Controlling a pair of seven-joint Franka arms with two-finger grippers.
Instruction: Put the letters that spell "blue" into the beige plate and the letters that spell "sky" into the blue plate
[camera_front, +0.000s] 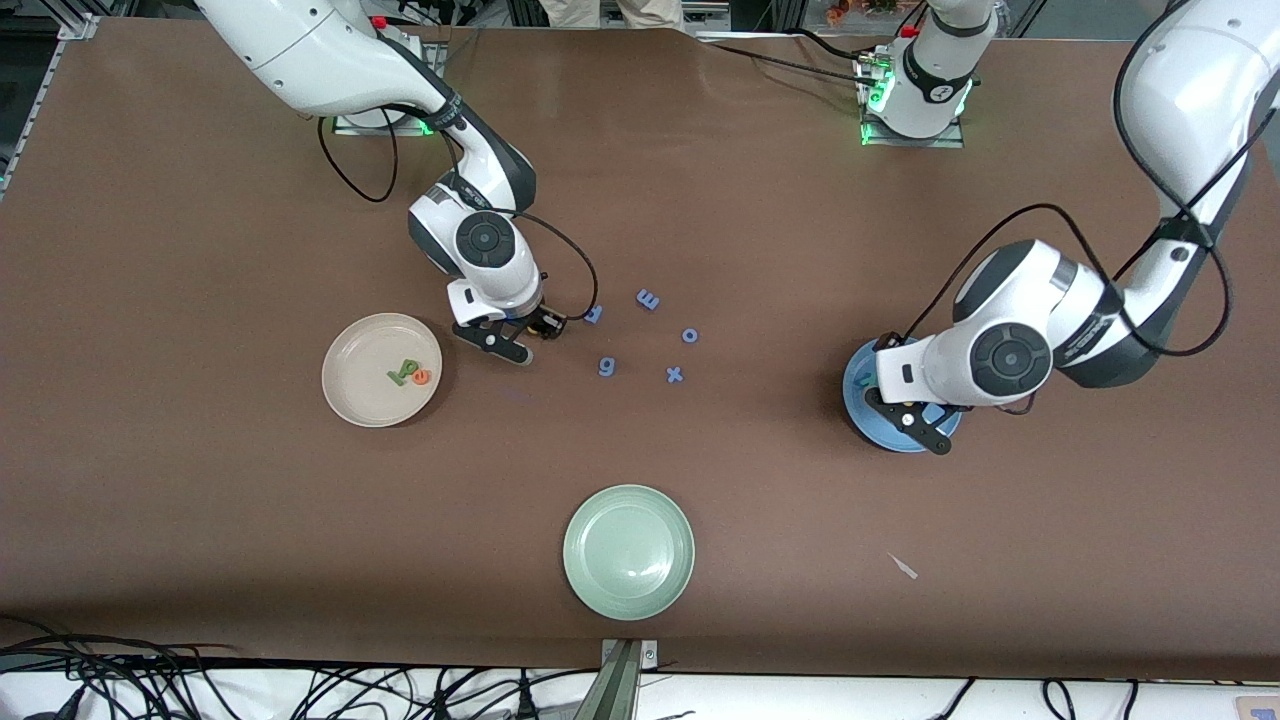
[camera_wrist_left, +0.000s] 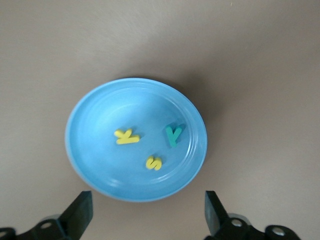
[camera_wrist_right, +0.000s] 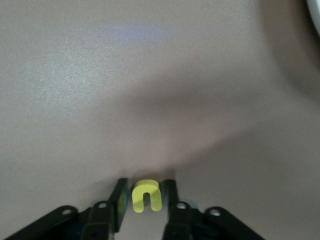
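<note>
1. the left tool hangs wide open and holds nothing over the round blue plate, which has three foam letters: yellow k, yellow s, teal y.
2. the right tool is closing around one yellow foam u beside the round beige plate, down at the brown surface.
3. the beige plate has three letters: green bar l, dark green b, orange e.
4. five blue foam letters lie on the surface, and one pale green plate sits nearer the front camera.

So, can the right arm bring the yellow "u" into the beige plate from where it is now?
Probably yes. The right gripper is closing on the yellow "u", and the beige plate lies just beside it with only bare table between.
</note>
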